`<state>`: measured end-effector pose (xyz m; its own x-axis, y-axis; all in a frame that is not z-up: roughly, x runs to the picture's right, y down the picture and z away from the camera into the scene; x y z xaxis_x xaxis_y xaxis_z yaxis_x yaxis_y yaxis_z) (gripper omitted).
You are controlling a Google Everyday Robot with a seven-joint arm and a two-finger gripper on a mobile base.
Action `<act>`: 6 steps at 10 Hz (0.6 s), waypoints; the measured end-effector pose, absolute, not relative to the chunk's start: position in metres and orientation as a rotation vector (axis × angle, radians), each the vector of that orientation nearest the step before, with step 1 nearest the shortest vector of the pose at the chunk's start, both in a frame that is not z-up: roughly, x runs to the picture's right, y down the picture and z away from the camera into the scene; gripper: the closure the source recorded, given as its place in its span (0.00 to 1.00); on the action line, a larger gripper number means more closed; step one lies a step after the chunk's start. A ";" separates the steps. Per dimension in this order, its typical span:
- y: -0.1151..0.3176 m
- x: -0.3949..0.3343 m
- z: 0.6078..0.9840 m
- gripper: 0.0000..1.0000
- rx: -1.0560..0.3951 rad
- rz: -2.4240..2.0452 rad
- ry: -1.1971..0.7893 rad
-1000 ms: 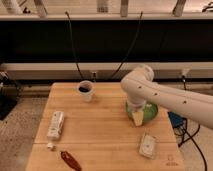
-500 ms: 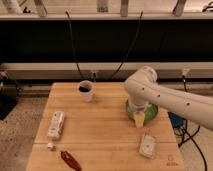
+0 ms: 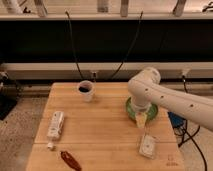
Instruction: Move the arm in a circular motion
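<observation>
Arm (image 3: 170, 97): glossy white shell, smooth, plastic-like, small dark dots along segment. Gripper (image 3: 142, 120): pale yellowish tip, matt, well above bench by green dish. Bench (image 3: 107, 127): light wood, visible grain, satin finish. Cup (image 3: 86, 91): white, smooth, dark inside. Dish (image 3: 153, 113): green, glossy. Packet (image 3: 55, 125): white, paper-like, matt. Wrapper (image 3: 71, 160): red-brown, shiny. Floor (image 3: 17, 132): speckled, rough.

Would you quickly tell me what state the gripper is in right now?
Gripper: well above the green bowl at the table's right side, at the end of the arm; open or closed cannot be told.
</observation>
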<state>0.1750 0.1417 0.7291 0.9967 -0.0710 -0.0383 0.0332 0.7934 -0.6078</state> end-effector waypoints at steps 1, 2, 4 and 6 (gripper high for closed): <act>0.140 0.179 0.730 0.20 -0.656 -0.050 0.061; 0.139 0.185 0.732 0.20 -0.660 -0.039 0.062; 0.139 0.197 0.732 0.20 -0.664 -0.016 0.067; 0.140 0.193 0.733 0.20 -0.668 0.002 0.064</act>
<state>0.1934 0.1397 0.7331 0.9981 -0.0182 -0.0597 -0.0227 0.7849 -0.6193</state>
